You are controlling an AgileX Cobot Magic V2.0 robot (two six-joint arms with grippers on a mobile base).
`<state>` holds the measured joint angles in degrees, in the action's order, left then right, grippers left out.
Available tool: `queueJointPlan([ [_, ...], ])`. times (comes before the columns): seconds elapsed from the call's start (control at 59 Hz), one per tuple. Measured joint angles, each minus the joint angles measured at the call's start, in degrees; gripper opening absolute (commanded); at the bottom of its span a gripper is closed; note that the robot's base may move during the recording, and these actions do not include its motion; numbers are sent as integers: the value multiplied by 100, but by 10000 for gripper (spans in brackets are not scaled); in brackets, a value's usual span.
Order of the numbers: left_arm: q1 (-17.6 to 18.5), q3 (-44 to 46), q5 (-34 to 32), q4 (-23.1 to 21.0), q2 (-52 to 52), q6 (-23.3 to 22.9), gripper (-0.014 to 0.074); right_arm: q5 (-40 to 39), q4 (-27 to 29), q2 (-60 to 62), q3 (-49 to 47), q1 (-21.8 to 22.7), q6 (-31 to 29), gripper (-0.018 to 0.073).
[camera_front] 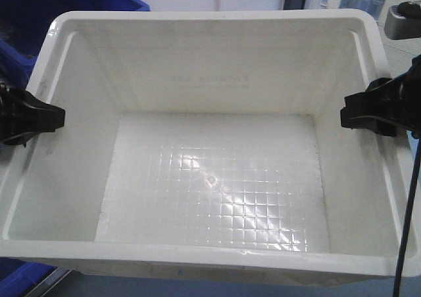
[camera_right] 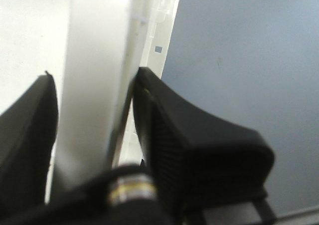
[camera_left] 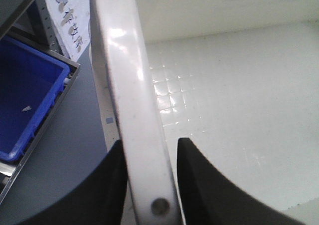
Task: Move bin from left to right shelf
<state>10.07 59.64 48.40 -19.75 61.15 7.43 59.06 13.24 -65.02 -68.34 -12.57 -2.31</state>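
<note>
Holds the bin (camera_front: 210, 22) from both sides at once, directly ahead of the robot and filling most of the front view.

Clamps the left gripper (camera_front: 58, 117) over the bin's left rim, with one finger inside the wall and one outside, closed firmly on the rim. Clamps the right gripper (camera_front: 347, 112) over the bin's right rim in the same manner, closed on it at about the same station along the wall.

Judged purpose of the opposed mid-length grips: to balance the load, resist twisting, and hold the bin's floor level during transfer.

Contains nothing. Shows only a bare gridded floor (camera_front: 217, 191) with glare, plus faint lettering through the far wall.

Beyond the bin's far-left corner: a dark blue bin (camera_front: 72, 0), apparently empty except for a small pale fleck in the left wrist view. Just outside the bin's left rim: a grey shelf rail (camera_left: 47, 117) and a printed sheet (camera_left: 67, 20). Outside the bin's right rim: a plain grey-blue surface (camera_right: 239, 60).

Cannot tell whether lifted clear or resting on a support beneath. Judged mid-transfer, with no right shelf identifiable.
</note>
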Motion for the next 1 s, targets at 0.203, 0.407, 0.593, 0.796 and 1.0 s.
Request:
queueJointPlan([
  [0.203,0,0,0,0,0,16,-6,0,0,0,0,0,0,-4],
  [0.407,0,0,0,0,0,18,-6,0,-5,0,0,0,0,-4],
  [0.593,0,0,0,0,0,18,-6,0,-5,0,0,0,0,-4],
  [0.796,0,0,0,0,0,18,-6,0,-9,0,0,0,0,-4],
  [1.0,0,0,0,-5,0,18,-6,0,-9,0,0,0,0,-4],
])
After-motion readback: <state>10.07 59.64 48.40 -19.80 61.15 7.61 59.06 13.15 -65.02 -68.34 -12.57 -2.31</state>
